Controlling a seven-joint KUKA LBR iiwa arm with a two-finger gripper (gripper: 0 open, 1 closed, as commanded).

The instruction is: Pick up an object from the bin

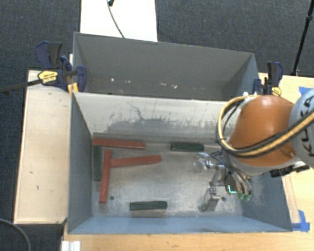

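Observation:
My gripper hangs low over the bin floor in the right front part, below the orange cover. Nothing can be made out in it. Nearest to it, a dark green bar lies flat along the front wall, to the gripper's left and apart from it. A second dark green bar lies against the back wall, beyond the gripper. A small green bit shows just right of the gripper; what it is I cannot tell.
On the left lie three red bars: one along the back wall, one slanted toward the middle, one running front to back. A dark green bar lies beside the left wall. Bare floor separates them from the gripper.

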